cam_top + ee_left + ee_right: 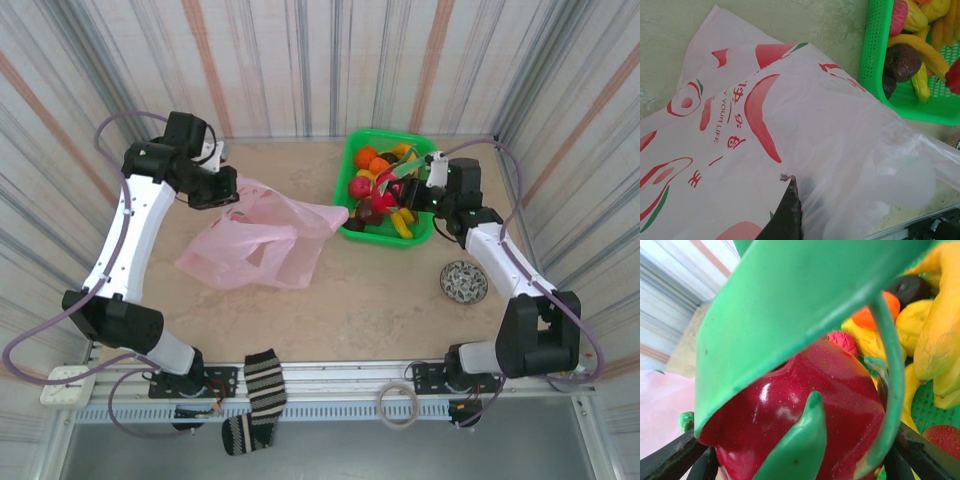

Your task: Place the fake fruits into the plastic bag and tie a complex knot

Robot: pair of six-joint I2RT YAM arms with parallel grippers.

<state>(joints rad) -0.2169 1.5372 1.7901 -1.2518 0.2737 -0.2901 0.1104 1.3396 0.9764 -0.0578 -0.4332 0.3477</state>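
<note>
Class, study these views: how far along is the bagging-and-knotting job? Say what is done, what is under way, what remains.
Done: nothing bagged; the plastic bag is held up, looks empty and is untied. Under way: the left gripper pinches the bag, while the right gripper grips a red fruit above the green basket. Left: all the fake fruits to move, then the tying.

Pale pink bag (pixel 250 245) printed red and green; bright green basket (pixel 875 50); glossy dark-red fruit (pixel 840 390); yellow bananas (pixel 940 335); black-and-cream striped sock (pixel 265 385).

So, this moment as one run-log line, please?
left claw: shut on thin pink plastic bag | right claw: shut on glossy red toy fruit, over green plastic basket | bag: untied
</note>
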